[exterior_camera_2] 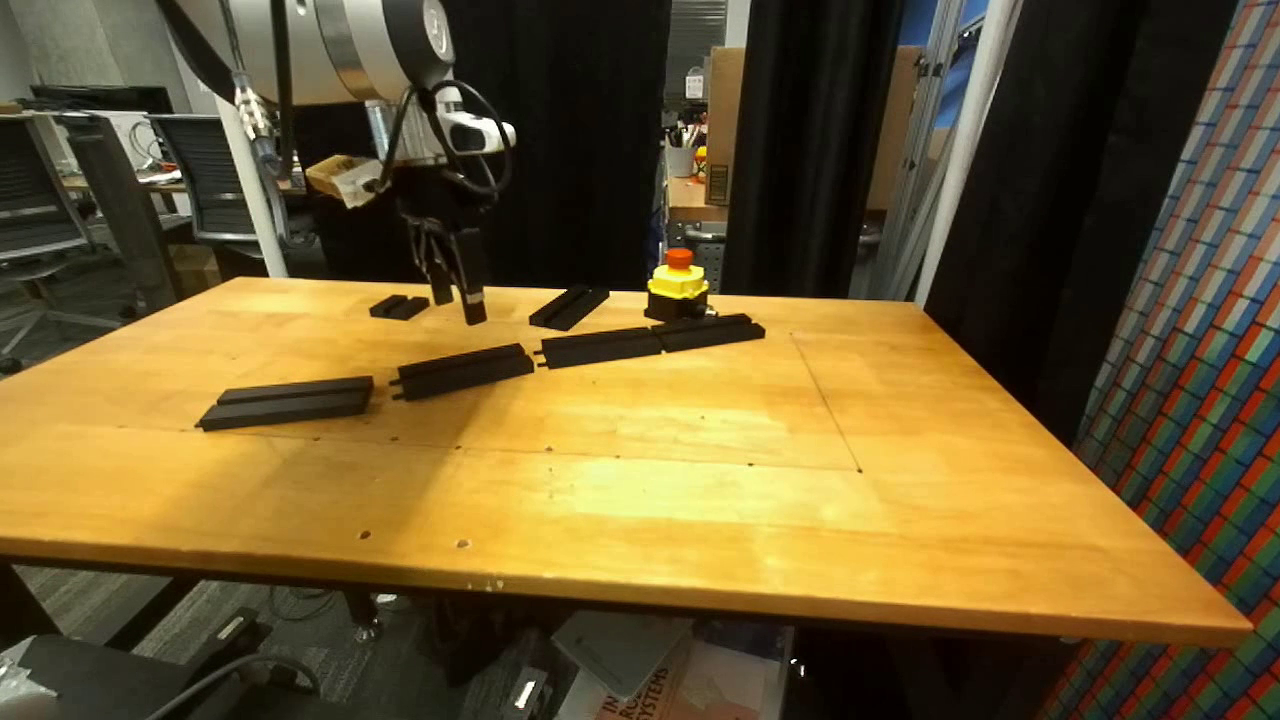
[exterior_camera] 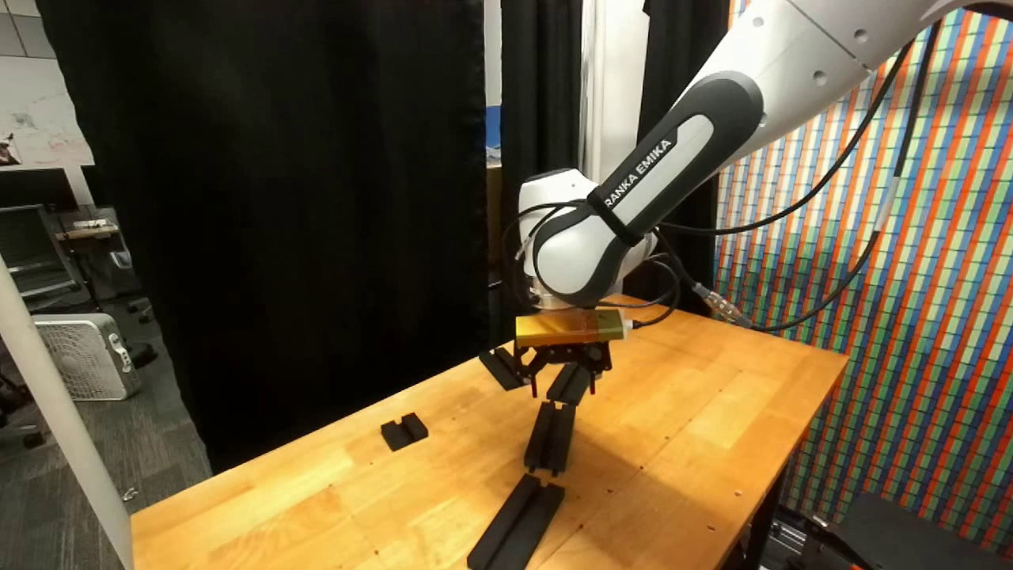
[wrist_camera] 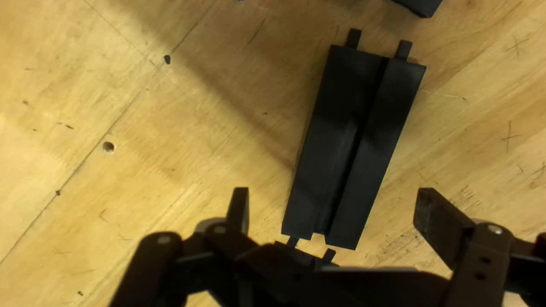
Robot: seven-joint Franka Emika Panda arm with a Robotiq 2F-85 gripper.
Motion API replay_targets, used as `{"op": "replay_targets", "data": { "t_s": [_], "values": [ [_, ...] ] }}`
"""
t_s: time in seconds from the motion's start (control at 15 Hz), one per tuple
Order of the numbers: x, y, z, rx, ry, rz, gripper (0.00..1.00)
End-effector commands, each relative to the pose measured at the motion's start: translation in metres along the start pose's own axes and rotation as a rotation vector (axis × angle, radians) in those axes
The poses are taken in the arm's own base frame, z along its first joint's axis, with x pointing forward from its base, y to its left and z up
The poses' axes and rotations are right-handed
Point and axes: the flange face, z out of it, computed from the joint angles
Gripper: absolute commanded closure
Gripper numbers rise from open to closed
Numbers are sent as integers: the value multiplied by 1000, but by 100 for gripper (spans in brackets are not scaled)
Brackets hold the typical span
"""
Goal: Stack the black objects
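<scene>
The empty jaws are being held wide; squaring them to the skewed, grooved black bar (wrist_camera: 349, 144) below is probably being called for.

Grooved black bar (wrist_camera: 343, 147) lying on wooden tabletop (wrist_camera: 204, 140), two-pronged end toward the top of the wrist view. Gripper (wrist_camera: 335, 204) jaws stand wide, one on either side of the bar's lower end, nothing grasped. Second black piece (wrist_camera: 301, 256) just below the bar, partly hidden by the gripper. Third black piece (wrist_camera: 422, 6) cut by the upper edge. Thin dark line (wrist_camera: 126, 108) runs diagonally at left.
</scene>
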Motion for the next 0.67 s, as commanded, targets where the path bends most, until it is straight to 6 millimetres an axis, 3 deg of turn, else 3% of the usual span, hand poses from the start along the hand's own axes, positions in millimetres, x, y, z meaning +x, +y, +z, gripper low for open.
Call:
{"op": "replay_targets", "data": {
  "t_s": [0.0, 0.6],
  "values": [
    [11, -4, 14, 70, -26, -7, 0],
    [10, -6, 54, 144, -127, 128, 0]
  ]
}}
